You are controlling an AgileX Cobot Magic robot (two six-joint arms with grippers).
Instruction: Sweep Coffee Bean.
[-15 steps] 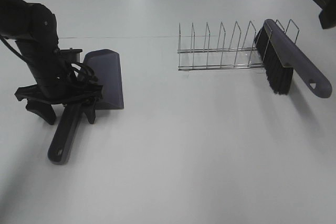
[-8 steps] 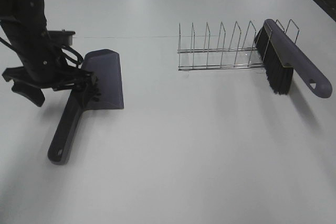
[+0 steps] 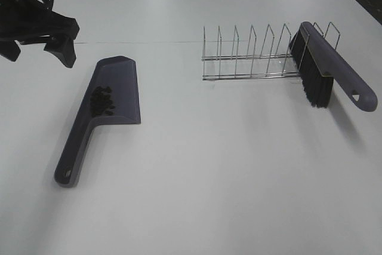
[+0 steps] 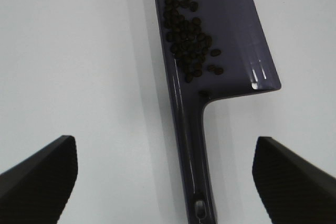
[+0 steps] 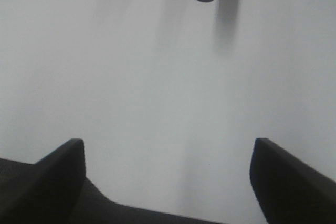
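Fingers [image 4: 42, 174] spread wide, your left gripper [image 3: 37, 45] lifted off the purple plastic dustpan [image 3: 113, 97]; dark coffee beans [image 3: 102, 100] stayed inside.

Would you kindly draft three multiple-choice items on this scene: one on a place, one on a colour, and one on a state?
1. Where do the coffee beans lie?
A. In the dustpan
B. On the table
C. In the wire rack

2. What colour are the brush bristles?
A. White
B. Black
C. Red

3. How is the left gripper?
A. Shut on the dustpan handle
B. Shut on the brush
C. Open, clear of the dustpan

Key: A, the beans cluster inside the pan; B, the bristles are dark; C, its fingers stand apart, holding nothing.
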